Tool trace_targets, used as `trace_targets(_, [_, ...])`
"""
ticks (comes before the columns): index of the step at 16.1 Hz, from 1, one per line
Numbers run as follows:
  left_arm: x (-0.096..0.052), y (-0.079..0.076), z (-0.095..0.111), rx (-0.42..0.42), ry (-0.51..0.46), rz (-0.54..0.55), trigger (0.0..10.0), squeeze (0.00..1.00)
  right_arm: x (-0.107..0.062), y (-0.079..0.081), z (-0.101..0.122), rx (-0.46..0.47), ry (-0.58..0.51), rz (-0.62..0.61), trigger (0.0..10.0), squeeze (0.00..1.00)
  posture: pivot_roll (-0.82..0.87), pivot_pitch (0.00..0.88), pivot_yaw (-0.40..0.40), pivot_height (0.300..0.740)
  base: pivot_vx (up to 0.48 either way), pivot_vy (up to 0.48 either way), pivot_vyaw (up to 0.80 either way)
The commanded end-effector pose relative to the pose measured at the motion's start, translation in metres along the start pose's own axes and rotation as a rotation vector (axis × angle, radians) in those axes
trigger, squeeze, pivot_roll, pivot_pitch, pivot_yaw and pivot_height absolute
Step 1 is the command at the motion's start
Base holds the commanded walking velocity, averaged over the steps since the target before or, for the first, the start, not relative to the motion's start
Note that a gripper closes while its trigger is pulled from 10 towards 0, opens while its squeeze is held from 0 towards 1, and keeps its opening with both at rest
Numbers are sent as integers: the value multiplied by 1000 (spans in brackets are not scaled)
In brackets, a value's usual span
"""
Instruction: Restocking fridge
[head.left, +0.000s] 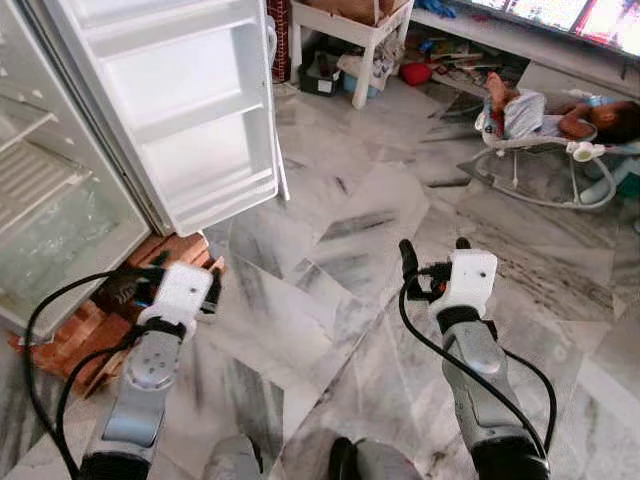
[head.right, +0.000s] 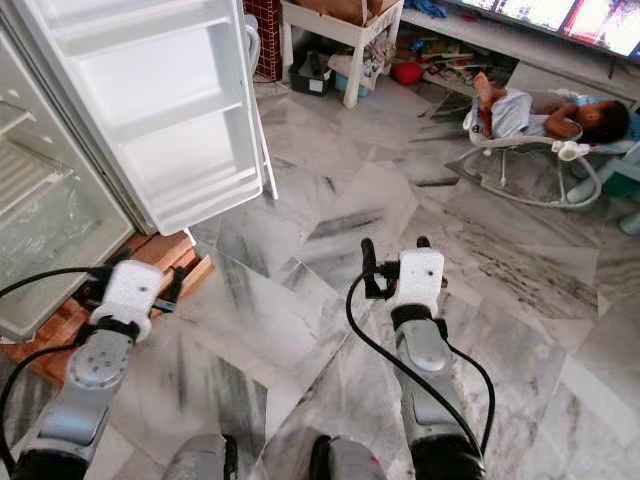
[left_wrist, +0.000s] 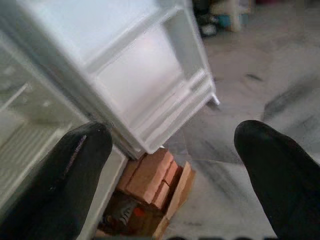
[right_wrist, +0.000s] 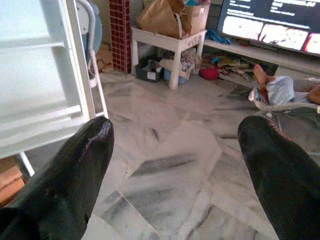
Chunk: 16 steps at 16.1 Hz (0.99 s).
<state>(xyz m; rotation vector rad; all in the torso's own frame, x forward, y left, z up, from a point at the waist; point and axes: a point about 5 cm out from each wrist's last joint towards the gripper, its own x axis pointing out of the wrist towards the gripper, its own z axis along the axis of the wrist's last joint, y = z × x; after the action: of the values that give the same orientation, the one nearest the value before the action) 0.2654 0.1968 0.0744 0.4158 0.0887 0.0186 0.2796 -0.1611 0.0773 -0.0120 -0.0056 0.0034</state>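
Observation:
The white fridge (head.left: 40, 200) stands at my left with its door (head.left: 170, 110) swung wide open, door shelves bare. Its wire shelf and clear drawer show inside. My left gripper (head.left: 165, 275) hovers low in front of the fridge's bottom corner, open with nothing between the fingers (left_wrist: 65, 170). My right gripper (head.left: 435, 252) is held out over the marble floor, also open and holding nothing, its fingers (right_wrist: 75, 175) pointing toward the room.
Red bricks (head.left: 90, 330) and wood prop up the fridge base. A white side table (head.left: 345, 35) with clutter stands at the back. A person lies in a baby bouncer (head.left: 545, 135) at the far right. Grey marble floor (head.left: 340, 250) lies between.

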Motion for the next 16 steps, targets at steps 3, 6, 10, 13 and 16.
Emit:
trace_targets(3, [-15,12,-10,-175,20,108,10000,0,-4,-14,2,-21,-7,-24,10000,0,137,103,-86,740,0,0,0])
trace_targets(6, [-28,-2,-12,-249,29,-22,10000,0,-6,-19,2,-34,2,-29,10000,0,132,110,-91,740,0,0,-179])
trace_targets(10, [-23,-5,-8,-277,26,-37,10000,0,-3,-13,5,-32,0,-6,10000,0,121,114,-99,740,0,-286,-800])
trace_targets(13, [-20,-9,-5,-291,21,-53,10000,0,-3,-14,5,-36,1,-2,10000,0,118,108,-99,740,0,-420,-800])
trace_targets(16, [-16,-11,-1,-293,11,-63,10000,0,-1,-13,5,-33,2,-3,10000,0,118,115,-105,740,0,-82,-800])
